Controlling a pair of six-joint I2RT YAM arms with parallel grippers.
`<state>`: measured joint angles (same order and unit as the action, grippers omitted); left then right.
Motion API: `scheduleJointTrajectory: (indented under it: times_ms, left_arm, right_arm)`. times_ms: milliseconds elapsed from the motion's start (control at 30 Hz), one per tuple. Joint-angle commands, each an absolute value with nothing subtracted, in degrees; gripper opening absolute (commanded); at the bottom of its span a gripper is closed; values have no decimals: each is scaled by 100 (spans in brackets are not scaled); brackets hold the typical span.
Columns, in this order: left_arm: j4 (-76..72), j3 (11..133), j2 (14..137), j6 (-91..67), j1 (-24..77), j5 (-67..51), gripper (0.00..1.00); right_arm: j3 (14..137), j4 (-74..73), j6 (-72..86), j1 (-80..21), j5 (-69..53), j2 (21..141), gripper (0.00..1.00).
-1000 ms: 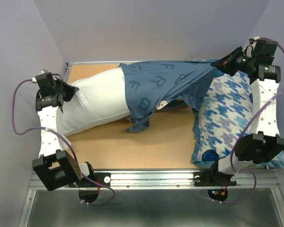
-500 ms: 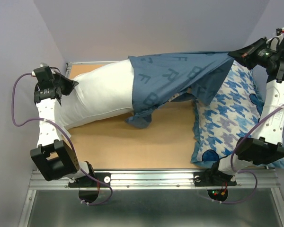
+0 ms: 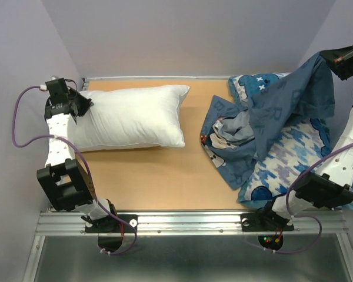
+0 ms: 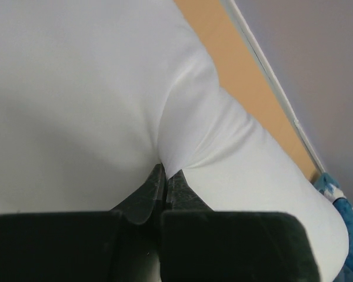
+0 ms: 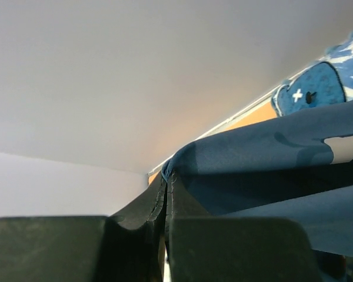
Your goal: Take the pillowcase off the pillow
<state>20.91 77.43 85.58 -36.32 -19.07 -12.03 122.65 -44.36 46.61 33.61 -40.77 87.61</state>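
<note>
The plain white pillow lies bare on the left of the table. My left gripper is shut on its left end; in the left wrist view the fingertips pinch a fold of the white pillow. The slate-blue pillowcase hangs limp from my right gripper, raised at the far right, and drapes down over the table's right side. In the right wrist view the gripper is shut on the pillowcase's edge.
A blue-and-white houndstooth pillow with cartoon heads lies under the draped case along the right side. The tan tabletop shows between the two pillows. Grey walls close in behind and on both sides.
The pillowcase has slid fully off the white pillow as my right gripper pulled it right and up. The white pillow dropped flat on the left. The left gripper kept its hold.
</note>
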Motion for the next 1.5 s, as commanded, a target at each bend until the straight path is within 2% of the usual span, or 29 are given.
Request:
scheduleJointTrajectory:
  times_ms: [0, 167, 400, 700, 867, 900, 1000, 1067, 1133, 1167, 1200, 1233, 1267, 1300, 1333, 1400, 1467]
  left_arm:
    - [1459, 8174, 8438, -3244, -1418, -1081, 0]
    - [1274, 7875, 8349, -3033, -643, -1037, 0]
    - [1222, 7560, 8508, -2821, 236, -968, 0]
    - [625, 6329, 8095, -3067, 597, -607, 0]
    - [528, 6021, 7867, -3085, 685, -571, 0]
    - [493, 5968, 7831, -3085, 703, -554, 0]
    - [413, 5801, 7656, -3050, 799, -562, 0]
    - [404, 5766, 7568, -2997, 1000, -458, 1]
    - [413, 5783, 7410, -2866, 1133, -326, 10]
    - [430, 5809, 7340, -2796, 1229, -256, 16]
    - [509, 5844, 7252, -2751, 1361, -159, 25]
    - [553, 5923, 7086, -2647, 1441, -45, 29]
    - [676, 5967, 7006, -2585, 1572, 261, 38]
    - [755, 6037, 6918, -2523, 1652, 368, 42]
    - [843, 6099, 6760, -2444, 1731, 465, 47]
    - [1062, 6275, 6584, -2251, 1871, 719, 65]
    - [1168, 6372, 6285, -2189, 2012, 869, 66]
  right_arm:
    - [12270, -3649, 4772, 3051, -4509, 8315, 1]
    - [11691, -3261, 4746, 2348, -4299, 7981, 1]
    - [11444, -3147, 4316, 274, -2991, 8130, 1]
    - [10978, -3111, 3569, -2001, -1241, 8946, 1]
    - [10224, -3111, 3393, -2241, -179, 8992, 1]
    - [9708, -3094, 3332, -2241, 372, 8887, 1]
    - [8741, -2980, 3104, -2241, 834, 8482, 3]
    - [8185, -2875, 3050, -2241, 835, 8246, 10]
    - [7446, -2663, 2971, -2233, 773, 8113, 18]
    - [7288, -2654, 2953, -2241, 800, 8034, 35]
    - [7130, -2637, 2918, -2241, 809, 7859, 46]
    - [6963, -2593, 2901, -2241, 870, 7736, 67]
    - [6909, -2601, 2883, -2241, 948, 7534, 75]
    - [6900, -2602, 2857, -2241, 941, 7402, 82]
    - [6899, -2593, 2830, -2233, 914, 7305, 100]
    - [6987, -2619, 2804, -2233, 853, 7085, 100]
    - [7057, -2619, 2812, -2241, 826, 6742, 100]
